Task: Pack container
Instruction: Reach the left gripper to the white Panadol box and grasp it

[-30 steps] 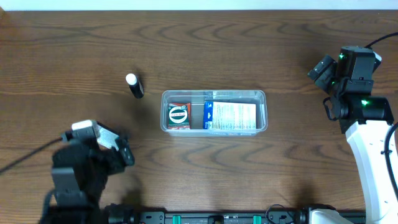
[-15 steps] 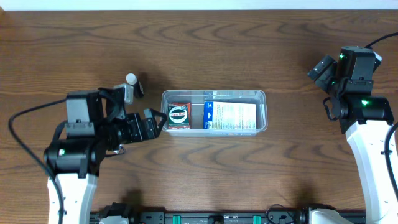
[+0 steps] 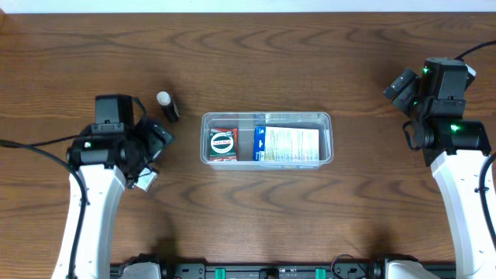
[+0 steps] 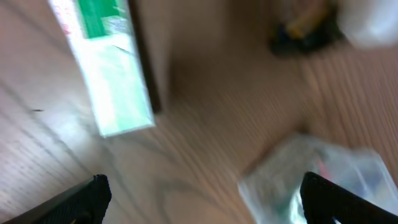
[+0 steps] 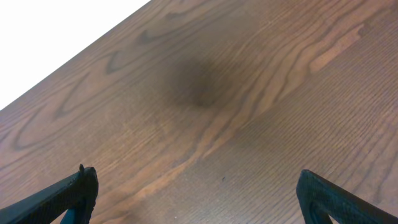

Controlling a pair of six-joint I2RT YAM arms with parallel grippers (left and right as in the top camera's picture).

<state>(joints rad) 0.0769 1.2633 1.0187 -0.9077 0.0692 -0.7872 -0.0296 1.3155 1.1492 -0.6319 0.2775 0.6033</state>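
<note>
Container (image 3: 245, 130) 1 | inside: red box (image 3: 223, 144) 1, blue-white box (image 3: 288, 144) 1 | outside: vial (image 3: 167, 106) 1, green-white box 1 | left hand (image 4: 204, 196), right hand (image 5: 196, 194): wide open, empty

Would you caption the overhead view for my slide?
Clear container holds a red box and a white box; capped bottle and green-white box outside.

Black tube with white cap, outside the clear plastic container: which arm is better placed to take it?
Left: the left gripper, open, is near the tube; the right gripper is beyond the container.
</note>
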